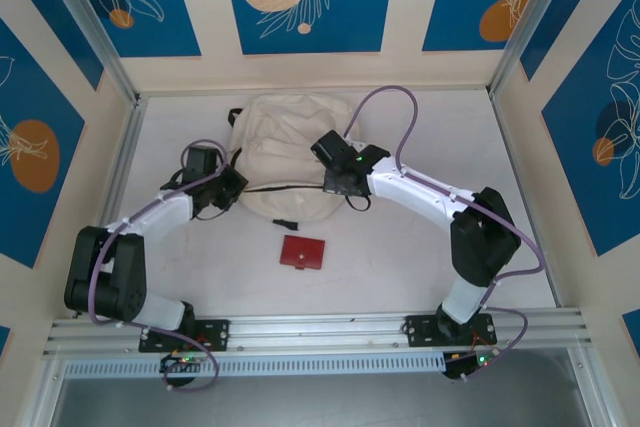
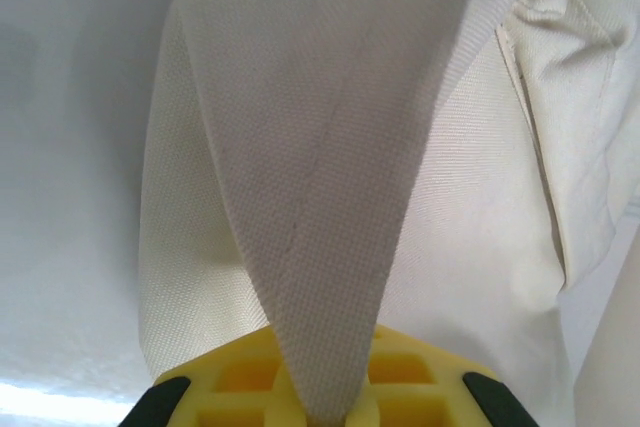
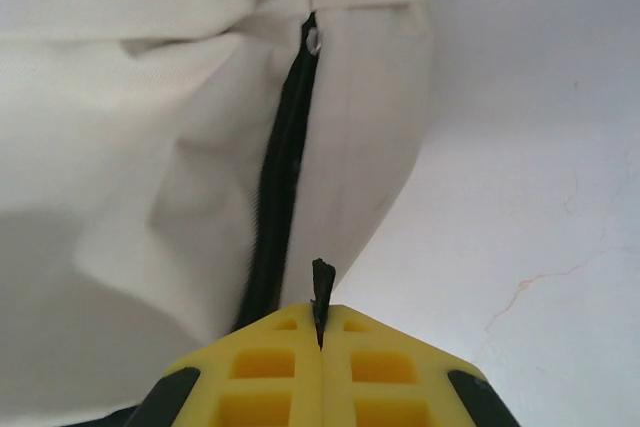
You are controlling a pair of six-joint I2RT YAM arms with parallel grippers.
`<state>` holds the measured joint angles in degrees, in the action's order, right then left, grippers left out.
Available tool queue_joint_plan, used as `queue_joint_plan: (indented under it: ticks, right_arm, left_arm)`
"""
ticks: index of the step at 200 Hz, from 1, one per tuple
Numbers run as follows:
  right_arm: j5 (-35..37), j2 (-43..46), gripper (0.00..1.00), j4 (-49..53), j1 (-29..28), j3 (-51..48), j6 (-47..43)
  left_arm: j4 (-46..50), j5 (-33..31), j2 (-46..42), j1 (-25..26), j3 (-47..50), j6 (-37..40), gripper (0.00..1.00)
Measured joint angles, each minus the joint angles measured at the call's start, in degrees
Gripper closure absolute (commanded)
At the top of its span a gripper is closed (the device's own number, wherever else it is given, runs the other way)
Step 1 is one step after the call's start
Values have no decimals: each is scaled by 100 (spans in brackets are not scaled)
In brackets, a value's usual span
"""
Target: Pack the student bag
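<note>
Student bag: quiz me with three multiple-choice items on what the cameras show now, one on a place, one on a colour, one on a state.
1. Where does the red case lie?
A. Inside the student bag
B. On the table, on the near side of the bag
C. On top of the bag

2. What colour is the bag's zipper?
A. Black
B. Red
C. Blue

3. What is the left pincer doing?
A. Open above the table
B. Shut on a fold of the bag's fabric
C. Shut on the red case

Answers:
1 B: the top view shows it flat on the table between the two arms.
2 A: the right wrist view shows black teeth running along the cream cloth.
3 B: the left wrist view shows a cream fold pinched in it.
</note>
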<state>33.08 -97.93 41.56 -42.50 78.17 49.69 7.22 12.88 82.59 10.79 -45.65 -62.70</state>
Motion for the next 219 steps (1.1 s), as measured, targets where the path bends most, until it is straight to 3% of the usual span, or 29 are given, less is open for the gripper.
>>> queue_joint_plan:
  ticks: [68,112,123,145,161,189,219]
  right_arm:
    - [-17,-400,100,-168,199,448,-35]
    - [-719,-566,100,-544,319,466,-778]
    - [-1067,-568,100,-699,269,466,-1060]
    - [-1860,-599,100,-1027,164,476,-1429]
    - [-2494,-675,100,-1327,46,505,-1506]
    - [-3366,-1014,100,-1744,-118,715,-1478]
    - [-3864,-1493,100,-2022,-249,1255,-1392]
  left_arm:
    - [299,372,11,-476,-203,647,100]
    - [496,439,92,-671,-299,1008,100]
    - [588,404,131,-772,-367,1119,89]
    - [776,267,149,-968,-463,1320,54]
    - [944,136,107,-1069,-503,1421,37]
    - [1344,20,-278,-1093,-501,1486,26]
    - [1493,81,-933,-1095,-363,1331,22]
